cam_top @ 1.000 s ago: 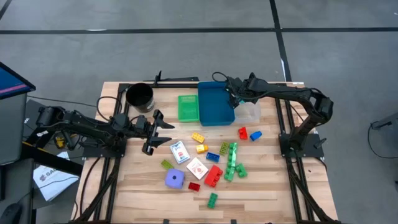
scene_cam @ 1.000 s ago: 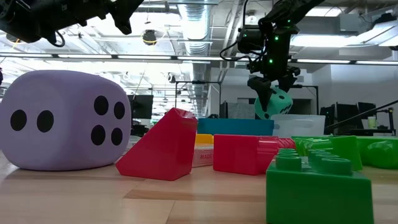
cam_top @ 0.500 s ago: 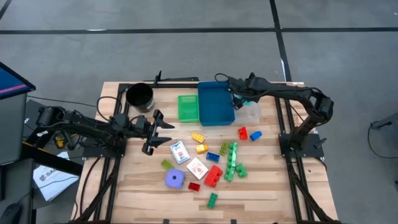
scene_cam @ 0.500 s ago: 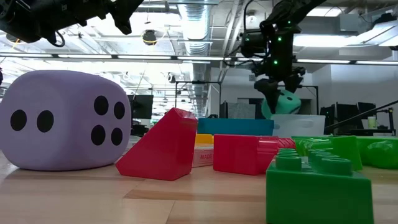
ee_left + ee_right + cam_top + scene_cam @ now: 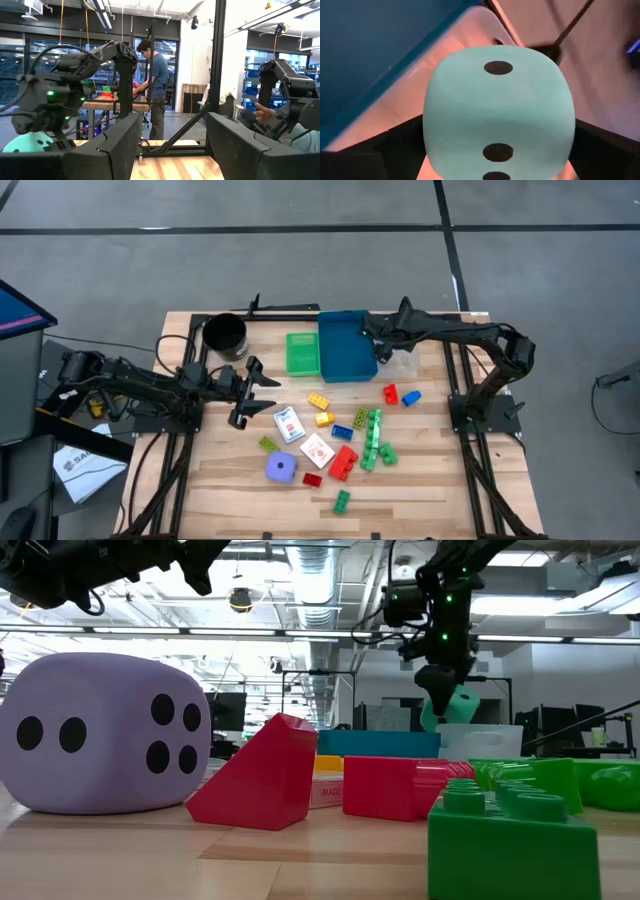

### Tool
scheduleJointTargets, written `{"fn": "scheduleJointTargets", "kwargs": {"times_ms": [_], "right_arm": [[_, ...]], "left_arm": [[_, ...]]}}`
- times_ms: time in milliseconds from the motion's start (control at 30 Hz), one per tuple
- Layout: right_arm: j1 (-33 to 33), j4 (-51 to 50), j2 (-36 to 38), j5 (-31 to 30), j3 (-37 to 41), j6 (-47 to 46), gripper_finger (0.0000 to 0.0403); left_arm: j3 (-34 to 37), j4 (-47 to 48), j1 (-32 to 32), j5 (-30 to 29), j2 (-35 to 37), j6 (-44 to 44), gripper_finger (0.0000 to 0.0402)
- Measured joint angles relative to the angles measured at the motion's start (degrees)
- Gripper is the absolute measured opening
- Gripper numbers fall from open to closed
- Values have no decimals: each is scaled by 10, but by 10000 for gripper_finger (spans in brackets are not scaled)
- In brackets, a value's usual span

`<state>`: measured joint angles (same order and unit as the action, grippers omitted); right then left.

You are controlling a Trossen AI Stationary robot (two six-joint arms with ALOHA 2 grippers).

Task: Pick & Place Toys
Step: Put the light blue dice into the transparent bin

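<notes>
My right gripper (image 5: 384,340) holds the cyan foam die (image 5: 497,110) at the table's far side. It holds the die above the clear tray (image 5: 405,361), beside the blue tray (image 5: 345,348). In the low view the die (image 5: 456,706) hangs over the clear tray's rim (image 5: 482,738). My left gripper (image 5: 271,394) waits open and empty at the table's left. The purple die (image 5: 281,468), two white card packs (image 5: 288,425) and several coloured bricks (image 5: 372,438) lie on the table's middle and near part. My right gripper pinches the cyan die by two opposite sides (image 5: 431,135) between its two fingers (image 5: 395,147). The fingers slant down from the table's right side. The die is lifted clear, above the clear tray, with a dotted face toward the wrist camera.
A green tray (image 5: 302,353) stands left of the blue tray, and a black cup (image 5: 225,335) stands at the far left. In the low view a red wedge brick (image 5: 260,775) and a green brick (image 5: 512,840) lie close to the camera. A person (image 5: 156,92) stands in the room beyond the table.
My right gripper has rolled its wrist while staying over the clear tray. The cyan die has turned with it and stays pinched, clear of the tray.
</notes>
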<state>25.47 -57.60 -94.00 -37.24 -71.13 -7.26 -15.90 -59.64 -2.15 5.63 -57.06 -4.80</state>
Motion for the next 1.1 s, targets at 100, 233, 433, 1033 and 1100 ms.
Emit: {"fn": "scheduleJointTargets", "kwargs": {"times_ms": [100,233,433,1033,1100], "right_arm": [[-9,0,0,-34,0,44,400],[-15,18,0,6,0,52,400],[-3,62,1,157,0,46,400],[-25,8,1,-30,0,78,394],[-29,14,1,-31,0,80,393]], "left_arm": [[0,-4,0,0,0,0,223],[0,-8,0,0,0,0,223],[0,-8,0,0,0,0,223],[0,-8,0,0,0,-2,223],[0,-8,0,0,0,-2,223]]}}
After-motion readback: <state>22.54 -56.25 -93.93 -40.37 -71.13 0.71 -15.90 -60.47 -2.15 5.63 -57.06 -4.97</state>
